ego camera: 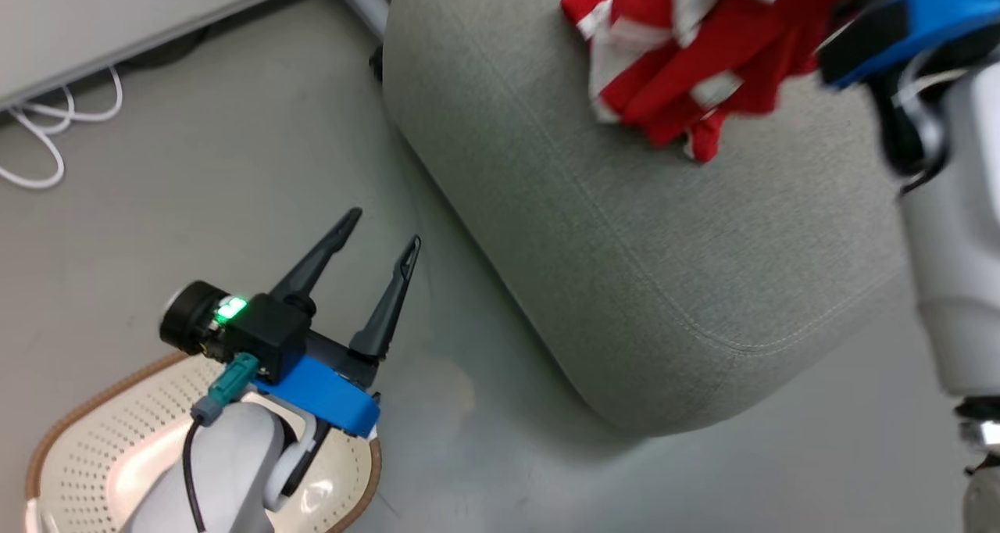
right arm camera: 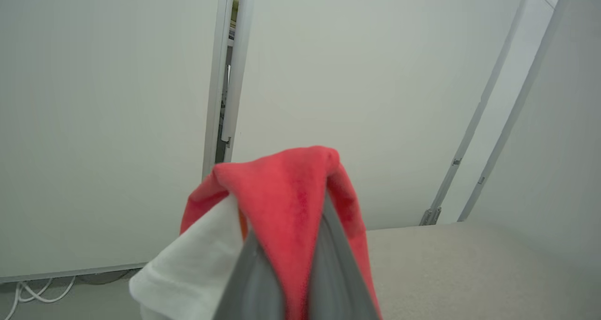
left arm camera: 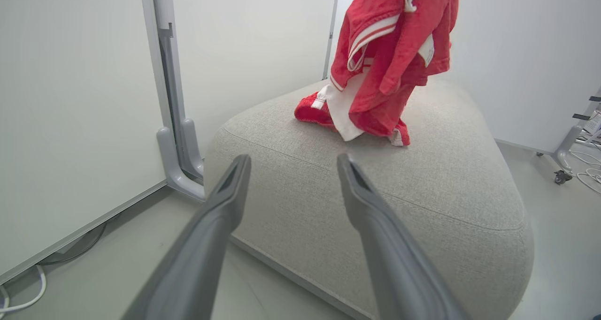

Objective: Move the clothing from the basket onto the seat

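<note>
At 10 o'clock in your head view, white cables (ego camera: 47,138) lie on the floor (ego camera: 234,166) beside a pale wall panel (ego camera: 117,17). At 7 o'clock sits the basket (ego camera: 86,455), partly covered by your left forearm (ego camera: 211,470). Just past the basket's rim, near 8 o'clock, your left gripper (ego camera: 384,228) hangs over the floor, released, its fingers spread apart and pointing toward 1 o'clock. The seat (ego camera: 625,283) takes the middle and runs out to 3 o'clock. At 1 o'clock the clothing (ego camera: 687,72) hangs bunched from your right gripper (right arm camera: 288,217), which is clenched on a red fold with a white panel beside it. In the left wrist view the bundle's lower folds rest on the seat's top, near its far end, while the upper part is held up off it.
</note>
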